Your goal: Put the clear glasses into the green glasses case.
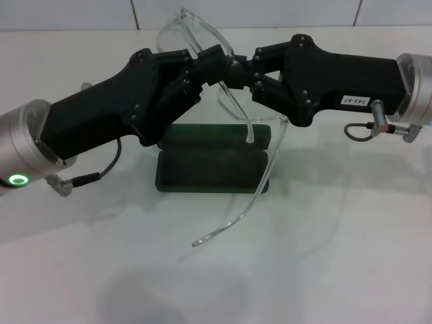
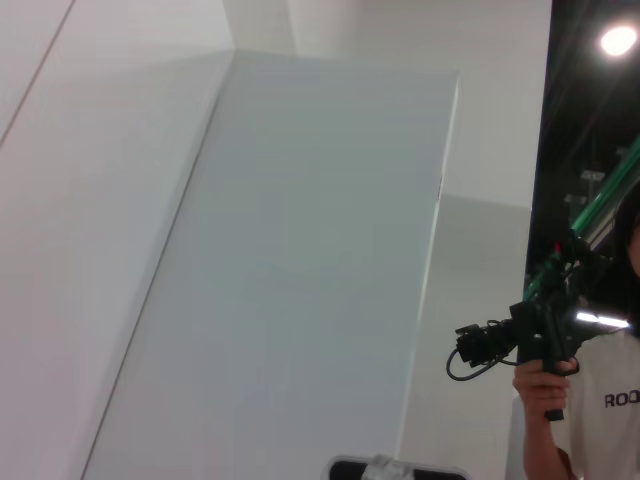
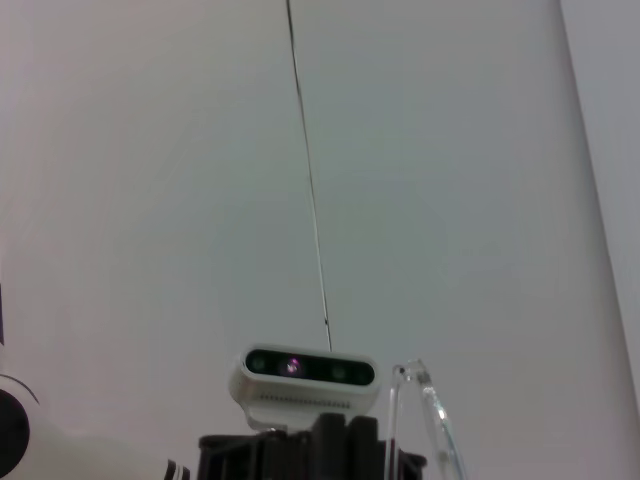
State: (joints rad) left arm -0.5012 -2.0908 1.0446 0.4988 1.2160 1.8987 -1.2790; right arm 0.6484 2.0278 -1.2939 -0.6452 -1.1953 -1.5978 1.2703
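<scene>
In the head view both black grippers meet above the middle of the table and hold the clear glasses (image 1: 196, 32) in the air. My left gripper (image 1: 219, 66) is shut on the lens from the left. My right gripper (image 1: 251, 69) is shut on it from the right, tip to tip with the left. One thin clear arm hangs down over the green glasses case (image 1: 210, 172), which lies open on the table right below; the other reaches toward the table's front. A piece of the clear glasses (image 3: 428, 405) shows in the right wrist view.
White table (image 1: 324, 256) all round the case, white wall behind. The right wrist view looks at the left arm's wrist camera (image 3: 308, 375). In the left wrist view a person (image 2: 575, 390) stands holding a camera rig beside a white panel.
</scene>
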